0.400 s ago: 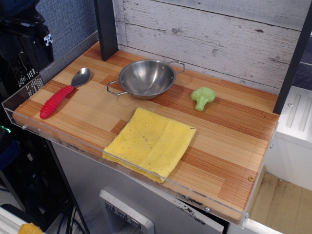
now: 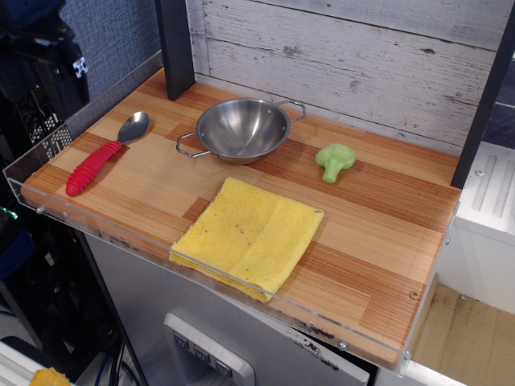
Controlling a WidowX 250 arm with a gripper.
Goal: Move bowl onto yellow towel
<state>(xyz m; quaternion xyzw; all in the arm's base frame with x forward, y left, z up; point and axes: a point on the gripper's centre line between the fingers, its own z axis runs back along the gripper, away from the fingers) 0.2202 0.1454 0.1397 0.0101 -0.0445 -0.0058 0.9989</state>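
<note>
Four things lie on the wooden table [image 2: 378, 233]. Bowl [image 2: 242, 129] sits upright toward the back wall, empty, wire handles out to either side. Yellow towel [image 2: 248, 235] lies flat just in front of the bowl, not touching it, reaching the table's front edge. Red-handled spoon [image 2: 105, 154] well left of the bowl; green toy broccoli [image 2: 335, 161] to its right. Pincer out of sight, state unknown.
</note>
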